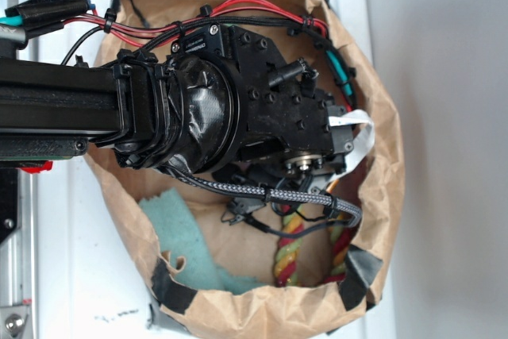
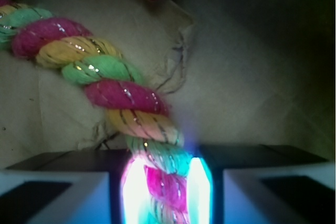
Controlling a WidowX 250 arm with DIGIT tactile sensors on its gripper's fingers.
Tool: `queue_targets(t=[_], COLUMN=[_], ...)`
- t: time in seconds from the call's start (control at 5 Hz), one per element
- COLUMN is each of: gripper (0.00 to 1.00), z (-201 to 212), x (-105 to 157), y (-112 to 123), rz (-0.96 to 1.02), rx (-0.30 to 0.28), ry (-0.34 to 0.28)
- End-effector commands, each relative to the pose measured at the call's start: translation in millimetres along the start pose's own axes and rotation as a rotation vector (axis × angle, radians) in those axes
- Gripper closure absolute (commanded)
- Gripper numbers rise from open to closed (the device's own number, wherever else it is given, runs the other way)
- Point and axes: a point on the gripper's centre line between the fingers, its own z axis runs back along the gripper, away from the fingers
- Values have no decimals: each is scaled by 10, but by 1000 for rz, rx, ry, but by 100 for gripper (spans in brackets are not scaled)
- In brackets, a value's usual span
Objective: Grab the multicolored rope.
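Brown paper fills your exterior view: a crumpled paper bag on the white desk, with the black arm reaching in from the left edge and blocking most of the bag's mouth. Look in the lower middle and you catch the multicolored rope poking out beneath the wrist, just right of the teal cloth strip lying on the bag's floor. Switch to the wrist view: the multicolored rope runs from the upper left down to the bottom centre, red, yellow and green twists, straight into your tool. The two fingers sit tight against either side of the rope, lit brightly at the contact, so your tool is clamped on it.
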Motion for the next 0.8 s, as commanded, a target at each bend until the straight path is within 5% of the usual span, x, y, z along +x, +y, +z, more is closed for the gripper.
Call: queue_targets(t=[0.0,0.2,0.4,0.6], gripper=[100,100,100,100], z=[473,850,1139,1313], x=[-49,-145,-142,-124], y=[62,-33,19,146], rz=[233,302,431,550], rx=[-65,-121,-104,41], ry=[-43,-111,-145,-164])
